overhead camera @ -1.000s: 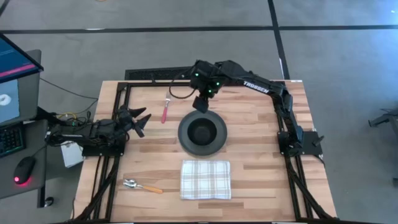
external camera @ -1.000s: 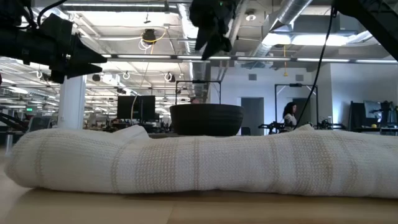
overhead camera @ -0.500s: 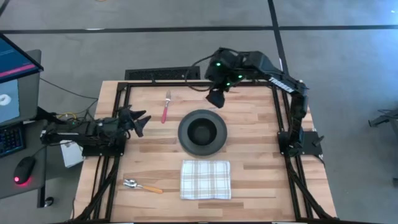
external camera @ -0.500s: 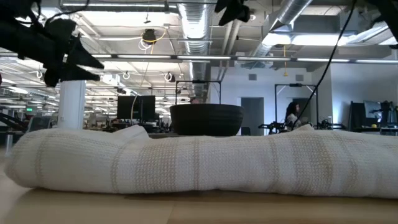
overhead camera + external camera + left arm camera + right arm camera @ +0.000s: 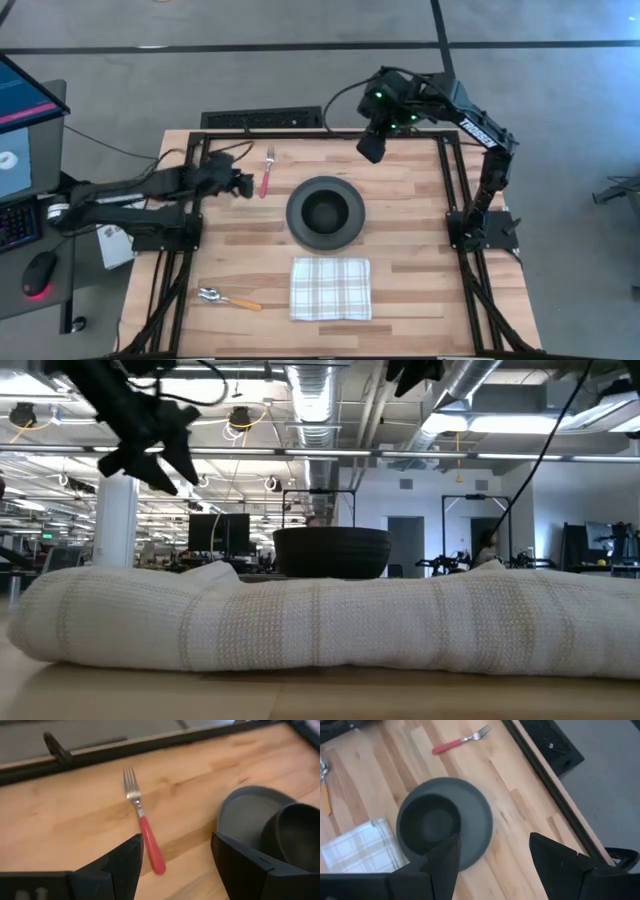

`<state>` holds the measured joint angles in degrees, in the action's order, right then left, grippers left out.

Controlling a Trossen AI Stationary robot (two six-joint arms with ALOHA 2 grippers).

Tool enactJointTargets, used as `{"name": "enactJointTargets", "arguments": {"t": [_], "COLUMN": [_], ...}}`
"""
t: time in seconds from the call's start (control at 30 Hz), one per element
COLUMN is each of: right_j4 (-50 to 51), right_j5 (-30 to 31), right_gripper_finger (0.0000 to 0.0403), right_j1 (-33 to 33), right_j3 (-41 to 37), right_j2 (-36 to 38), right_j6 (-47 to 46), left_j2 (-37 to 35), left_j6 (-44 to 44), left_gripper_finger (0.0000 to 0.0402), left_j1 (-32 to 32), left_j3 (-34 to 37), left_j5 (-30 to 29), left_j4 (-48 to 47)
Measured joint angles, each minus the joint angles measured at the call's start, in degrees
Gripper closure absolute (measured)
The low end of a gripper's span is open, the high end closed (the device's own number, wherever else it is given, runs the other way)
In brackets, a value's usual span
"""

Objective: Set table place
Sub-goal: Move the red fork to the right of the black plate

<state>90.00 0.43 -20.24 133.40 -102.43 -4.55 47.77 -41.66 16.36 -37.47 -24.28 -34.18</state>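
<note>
The pink-handled fork point(image 5: 265, 172) lies flat on the table point(image 5: 400, 250) at the far left. The black bowl point(image 5: 323, 211) sits in the dark grey plate point(image 5: 349, 215) at the table's middle. The checked napkin point(image 5: 330, 288) lies near the front edge, with the orange-handled spoon point(image 5: 228, 298) to its left. My left gripper point(image 5: 240, 185) is open and empty, just left of the fork's handle point(image 5: 150, 845), above the table. My right gripper point(image 5: 370, 148) is open and empty, raised near the far edge, right of the plate.
The black rail frame point(image 5: 260, 122) runs around the table top. Bare wood lies right of the plate and of the napkin. In the low view the napkin point(image 5: 320, 615) fills the foreground, with the bowl point(image 5: 332, 552) behind it. A monitor and a mouse point(image 5: 38, 272) stand left of the table.
My right gripper has risen from just over the plate's far rim and gone toward the table's far right corner, staying open. My left gripper has reached toward the table's right, up to the fork, and tipped downward. Plate, bowl, fork, napkin and spoon have stayed put.
</note>
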Motion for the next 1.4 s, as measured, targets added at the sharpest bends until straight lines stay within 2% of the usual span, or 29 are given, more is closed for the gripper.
{"name": "enactJointTargets", "arguments": {"t": [0.13, 0.23, 0.4, 0.6, 0.7, 0.8, 0.9, 1.03, 1.23, 1.4], "right_j4": [-0.5, -3.2, -15.4, -34.5, -40.6, -44.8, -47.5, -48.2, -49.8, -49.8], "right_j5": [4.1, 6.3, 6.5, 6.3, 6.3, 6.3, 6.1, 5.9, 5.9, 5.9], "right_gripper_finger": [0.0143, 0.0143, 0.0143, 0.0143, 0.0143, 0.0143, 0.0143, 0.0143, 0.0143, 0.0143], "right_j1": [0.8, 1.4, 2.4, 3.5, 3.5, 3.5, 3.5, 4.1, 6.0, 7.4], "right_j3": [-0.9, -6.9, -26.9, -55.6, -65.6, -72.1, -76.1, -77.4, -77.4, -77.4], "right_j2": [1.8, 5.5, 17.2, 34.5, 41.4, 46.7, 50.3, 52.5, 53.0, 52.6], "right_j6": [-0.5, -0.6, -2.6, -10.6, -14.2, -18.2, -19.8, -21.0, -20.5, -20.5], "left_j2": [10.8, 17.5, 24.6, 31.6, 36.1, 41.3, 46.6, 52.4, 56.8, 59.6], "left_j6": [2.4, 5.0, 9.0, 9.3, 8.9, 8.9, 8.9, 9.0, 9.0, 8.6], "left_gripper_finger": [0.0178, 0.0178, 0.0178, 0.0178, 0.0178, 0.0178, 0.0178, 0.0178, 0.0178, 0.0178], "left_j1": [6.8, 10.6, 15.6, 20.2, 21.1, 21.0, 20.9, 20.9, 20.9, 20.9], "left_j3": [-6.1, -9.1, -11.8, -13.9, -15.0, -16.8, -19.0, -23.0, -27.5, -28.5], "left_j5": [6.6, 8.2, 9.1, 15.5, 16.2, 16.2, 16.2, 16.3, 16.3, 16.5], "left_j4": [-3.8, -5.5, -4.0, -1.4, -0.7, 0.5, 0.3, -2.6, -6.1, -9.0]}}
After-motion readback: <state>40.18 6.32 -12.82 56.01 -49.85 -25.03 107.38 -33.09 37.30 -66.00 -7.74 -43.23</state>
